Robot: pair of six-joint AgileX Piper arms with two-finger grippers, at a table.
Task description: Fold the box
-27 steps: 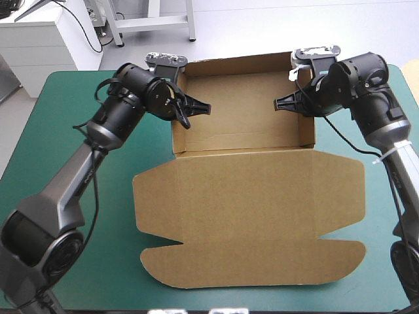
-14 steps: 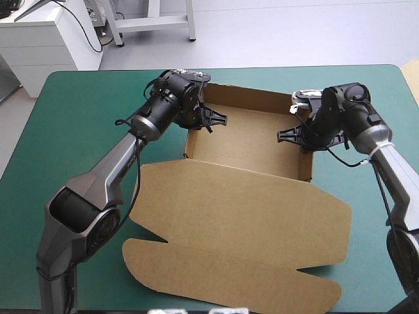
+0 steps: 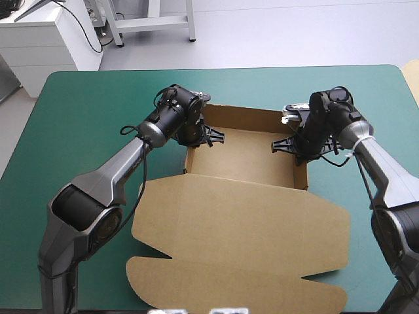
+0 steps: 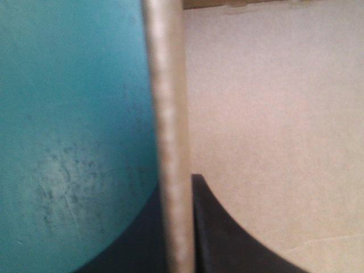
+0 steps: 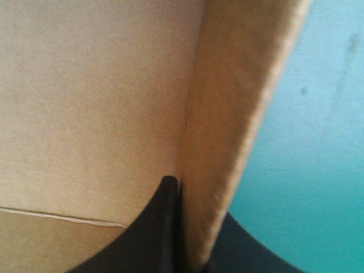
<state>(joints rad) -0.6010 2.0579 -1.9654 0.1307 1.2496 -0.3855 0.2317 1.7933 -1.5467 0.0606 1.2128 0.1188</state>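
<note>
A brown box (image 3: 242,209) lay near the middle of the bench (image 3: 78,98), on the teal-green cover, turned slightly askew. Its far part stood as an open tray with raised walls. Its lid (image 3: 236,261) lay flat, spread toward the bench's near edge. The left claw (image 3: 213,136) reached in from the left and pinched the tray's left wall (image 4: 168,114). The thin board edge ran between its black fingers (image 4: 227,244), one inside the tray and one outside over the cover. The right claw (image 3: 285,145) reached in from the right and likewise pinched the tray's right wall (image 5: 227,125), one finger inside against the board and the other outside it.
</note>
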